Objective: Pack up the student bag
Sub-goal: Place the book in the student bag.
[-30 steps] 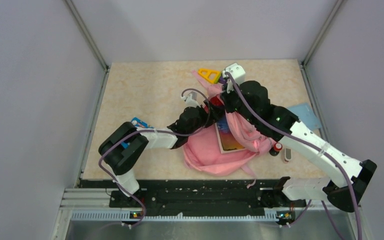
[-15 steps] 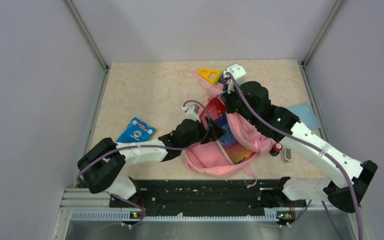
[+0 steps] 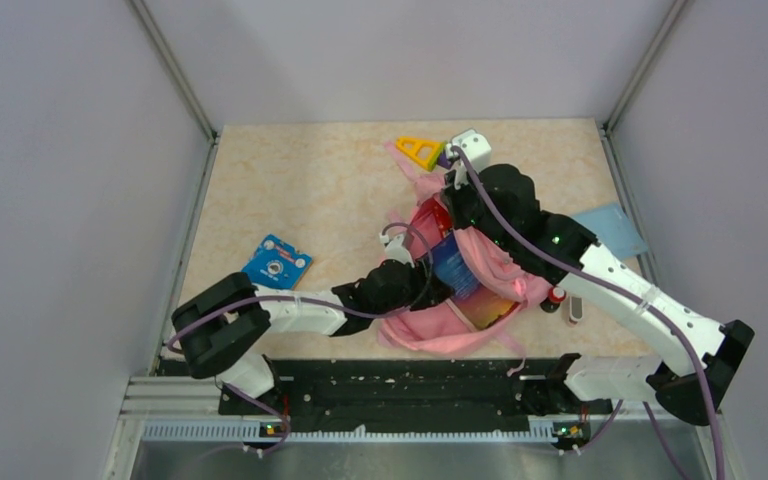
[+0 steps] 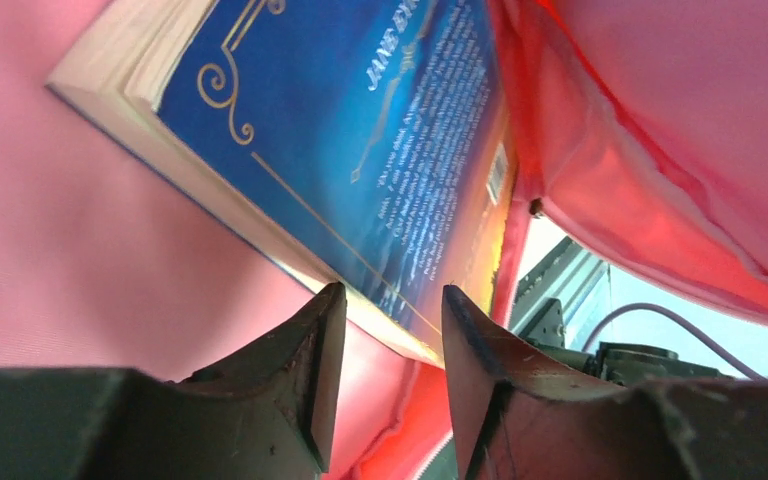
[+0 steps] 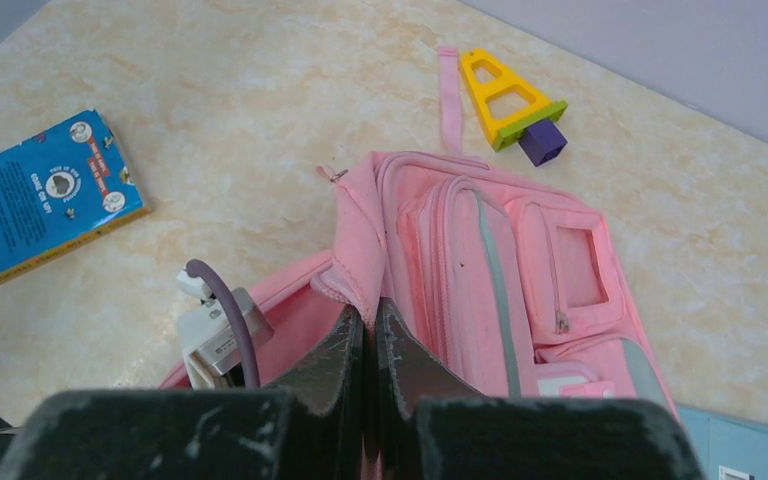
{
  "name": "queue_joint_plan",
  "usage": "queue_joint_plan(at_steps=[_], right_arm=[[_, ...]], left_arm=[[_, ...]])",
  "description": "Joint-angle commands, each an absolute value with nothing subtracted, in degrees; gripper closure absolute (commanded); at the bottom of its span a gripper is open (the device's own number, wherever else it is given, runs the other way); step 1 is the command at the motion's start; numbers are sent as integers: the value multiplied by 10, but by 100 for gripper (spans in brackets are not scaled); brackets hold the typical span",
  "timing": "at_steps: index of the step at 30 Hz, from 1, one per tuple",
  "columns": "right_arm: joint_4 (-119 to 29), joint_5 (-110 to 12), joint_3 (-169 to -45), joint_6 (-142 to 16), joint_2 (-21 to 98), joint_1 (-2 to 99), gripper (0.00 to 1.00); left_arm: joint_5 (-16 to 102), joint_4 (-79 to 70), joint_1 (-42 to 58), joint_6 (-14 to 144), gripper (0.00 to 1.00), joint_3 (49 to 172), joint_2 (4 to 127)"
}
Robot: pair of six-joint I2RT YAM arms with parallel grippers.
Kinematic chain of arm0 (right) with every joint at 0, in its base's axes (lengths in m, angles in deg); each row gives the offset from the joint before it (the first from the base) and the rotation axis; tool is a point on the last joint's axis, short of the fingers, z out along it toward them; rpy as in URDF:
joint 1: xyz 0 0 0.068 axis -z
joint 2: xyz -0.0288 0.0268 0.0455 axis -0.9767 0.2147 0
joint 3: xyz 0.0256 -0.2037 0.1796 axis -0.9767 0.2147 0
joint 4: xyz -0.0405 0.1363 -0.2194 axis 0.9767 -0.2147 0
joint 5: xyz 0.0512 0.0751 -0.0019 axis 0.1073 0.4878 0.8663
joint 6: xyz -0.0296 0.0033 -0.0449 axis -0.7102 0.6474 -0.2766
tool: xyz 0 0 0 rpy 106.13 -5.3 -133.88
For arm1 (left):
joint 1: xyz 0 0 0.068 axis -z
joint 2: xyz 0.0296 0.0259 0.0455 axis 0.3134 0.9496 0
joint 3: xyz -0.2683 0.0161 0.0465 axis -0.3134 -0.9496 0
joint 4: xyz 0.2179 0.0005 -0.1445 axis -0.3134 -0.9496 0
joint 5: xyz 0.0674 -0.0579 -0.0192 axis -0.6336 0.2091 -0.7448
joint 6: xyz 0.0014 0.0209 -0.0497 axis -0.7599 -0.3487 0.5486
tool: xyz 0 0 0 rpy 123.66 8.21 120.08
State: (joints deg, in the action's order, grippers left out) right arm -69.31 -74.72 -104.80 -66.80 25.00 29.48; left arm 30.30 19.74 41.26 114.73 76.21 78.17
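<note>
The student bag (image 3: 447, 333), pink, lies mid-table with its mouth lifted open. My right gripper (image 3: 442, 203) is shut on the bag's (image 5: 480, 260) upper fabric edge, which is pinched between the right gripper's (image 5: 371, 310) fingers. A blue book (image 3: 456, 266) with a yellow-orange lower end lies inside the opening. My left gripper (image 3: 426, 278) reaches into the bag's mouth. In the left wrist view the left gripper (image 4: 393, 295) shows a clear gap between its jaws. The book's (image 4: 360, 150) lower corner sits at that gap, unpinched, with pink lining all round.
A blue printed packet (image 3: 276, 264) lies left of the bag, also seen as the packet (image 5: 40, 195). A yellow triangle toy (image 3: 418, 150) with a purple block is at the far side. A light-blue sheet (image 3: 610, 228), a red-capped item (image 3: 556, 294) and a small grey piece (image 3: 575, 312) lie right.
My left arm has drawn back toward the near edge and its jaws have narrowed. The book now sits deeper in the bag. The right gripper keeps its hold.
</note>
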Motion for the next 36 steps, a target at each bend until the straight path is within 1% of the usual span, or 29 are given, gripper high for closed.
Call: queue_joint_plan(at_steps=[1, 6, 8, 12, 16, 26, 30, 31, 32, 36], right_arm=[[-612, -760, -1066, -664, 230, 300, 100], [-610, -759, -1068, -666, 235, 299, 100], [-608, -758, -1068, -667, 237, 300, 100], [-606, -753, -1068, -666, 242, 300, 100], [-603, -747, -1069, -665, 248, 299, 100], [-605, -746, -1066, -663, 250, 299, 100], [-608, -748, -1065, -663, 248, 300, 100], [-609, -749, -1065, -663, 246, 299, 100], [-610, -750, -1064, -664, 246, 300, 100], [-610, -753, -1062, -666, 241, 299, 100]], left_arm=[[285, 300, 415, 1166, 59, 764, 805], [273, 305, 414, 1152, 64, 792, 833], [266, 323, 412, 1154, 72, 793, 842], [230, 382, 409, 1155, 83, 788, 863], [211, 428, 400, 1149, 100, 802, 885], [184, 455, 377, 1108, 100, 890, 947], [194, 472, 366, 1093, 100, 891, 952], [201, 472, 360, 1090, 99, 884, 947], [204, 472, 354, 1086, 93, 875, 939], [217, 441, 327, 1049, 59, 832, 870]])
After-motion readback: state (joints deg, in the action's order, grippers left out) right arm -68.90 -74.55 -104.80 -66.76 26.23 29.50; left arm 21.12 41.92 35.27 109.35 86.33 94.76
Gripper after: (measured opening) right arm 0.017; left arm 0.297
